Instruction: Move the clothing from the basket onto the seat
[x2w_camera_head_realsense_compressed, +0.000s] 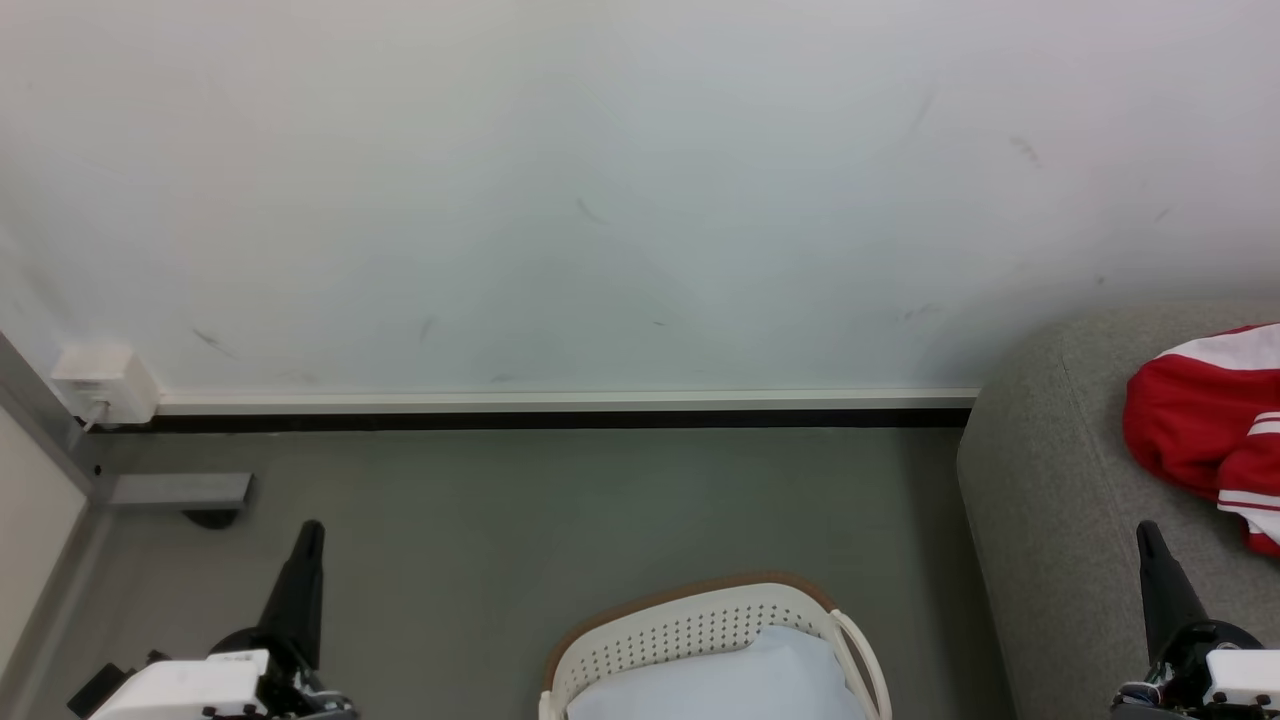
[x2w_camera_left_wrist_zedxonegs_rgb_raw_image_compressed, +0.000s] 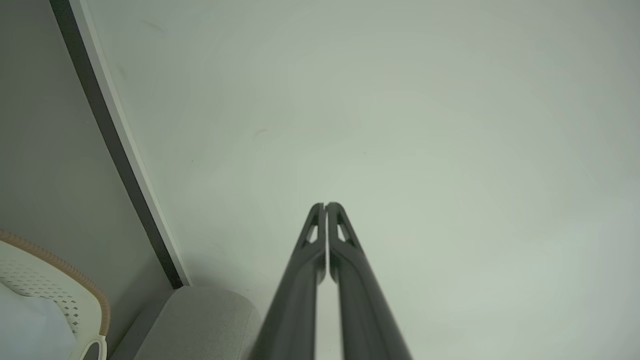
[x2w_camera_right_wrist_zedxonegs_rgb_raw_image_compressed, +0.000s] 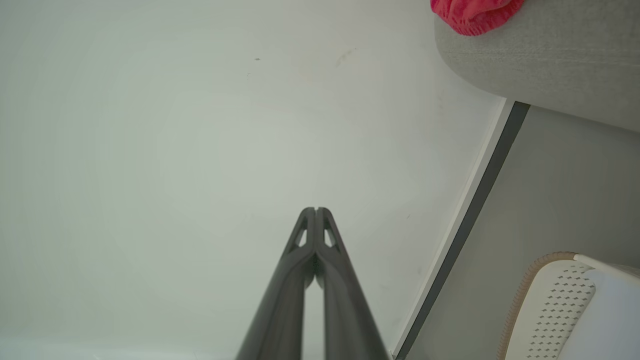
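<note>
Clothing (x2w_camera_head_realsense_compressed: 1195, 420) on seat (x2w_camera_head_realsense_compressed: 1050, 500) at right edge of frame, just above pressed-together, empty right fingers (x2w_camera_head_realsense_compressed: 1165, 590); left fingers (x2w_camera_head_realsense_compressed: 295, 600) likewise, lower left.

**Red garment lies on the sofa**

I see the red garment (x2w_camera_head_realsense_compressed: 1200, 420), with white panels and thin white stripes, lying crumpled on the light grey sofa (x2w_camera_head_realsense_compressed: 1050, 520) at my right. The white perforated basket (x2w_camera_head_realsense_compressed: 690, 625), tan-brown at the rim, stands upright near the sofa's left side, apart from it.

open floor (x2w_camera_head_realsense_compressed: 560, 500) btwn basket (x2w_camera_head_realsense_compressed: 690, 625) & wall (x2w_camera_head_realsense_compressed: 600, 200); sofa (x2w_camera_head_realsense_compressed: 1050, 500) blocks right.
</note>
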